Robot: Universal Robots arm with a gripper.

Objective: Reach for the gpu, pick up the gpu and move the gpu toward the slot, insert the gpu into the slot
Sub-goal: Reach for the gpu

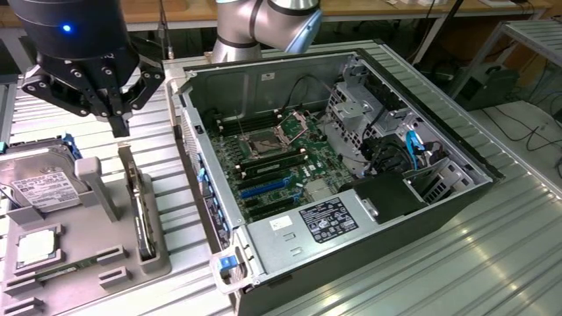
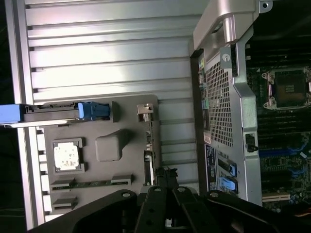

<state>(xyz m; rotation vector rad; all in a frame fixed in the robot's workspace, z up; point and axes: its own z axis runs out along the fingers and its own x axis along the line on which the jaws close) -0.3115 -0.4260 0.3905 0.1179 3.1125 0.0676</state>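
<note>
One gpu (image 1: 141,214) upright in grey tray (image 1: 92,237); fingers (image 1: 120,126) closed, hovering above.

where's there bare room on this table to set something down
The widest bare stretch is the ribbed table on the exterior view's right of the computer case. Between case and parts tray runs only a narrow strip. The tray is crowded: hard drive, gpu, with the hand above it.
</note>
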